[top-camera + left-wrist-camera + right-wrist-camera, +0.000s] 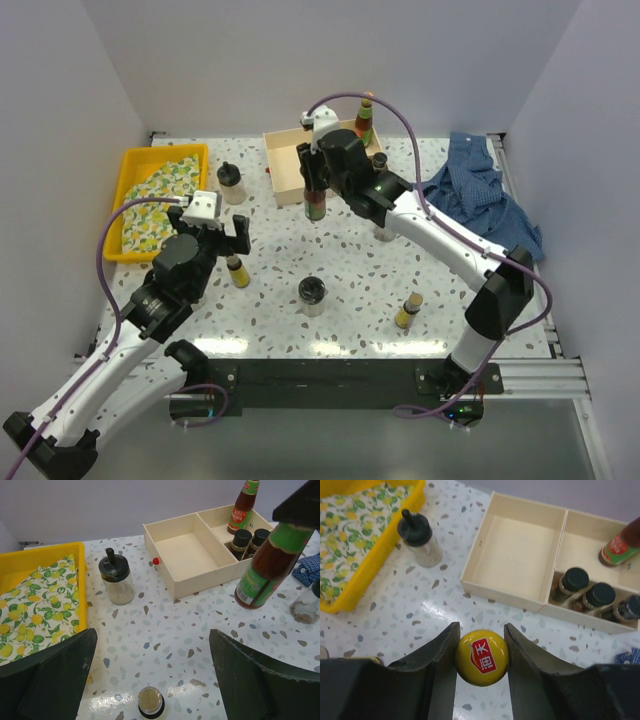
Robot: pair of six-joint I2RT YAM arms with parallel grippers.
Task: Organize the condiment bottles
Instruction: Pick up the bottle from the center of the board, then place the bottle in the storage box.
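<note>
My right gripper point(314, 172) is shut on the yellow cap point(482, 657) of a slim red sauce bottle point(316, 203) and holds it upright just off the table, in front of the pale wooden box point(290, 165). That bottle shows in the left wrist view point(264, 567). Another sauce bottle point(364, 122) and three dark-capped bottles point(573, 581) stand in the box's right compartments. My left gripper point(222, 235) is open and empty above a tiny yellow bottle point(237, 270), whose cap shows between the fingers point(150, 701). A black-lidded jar point(312, 294), a small yellow bottle point(407, 311) and a dispenser jar point(231, 183) stand on the table.
A yellow tray point(130, 160) with a lemon-print cloth lies at the left. A blue cloth point(490, 195) lies crumpled at the right. A clear jar point(306, 605) stands under the right arm. The box's left compartment point(515, 555) holds nothing.
</note>
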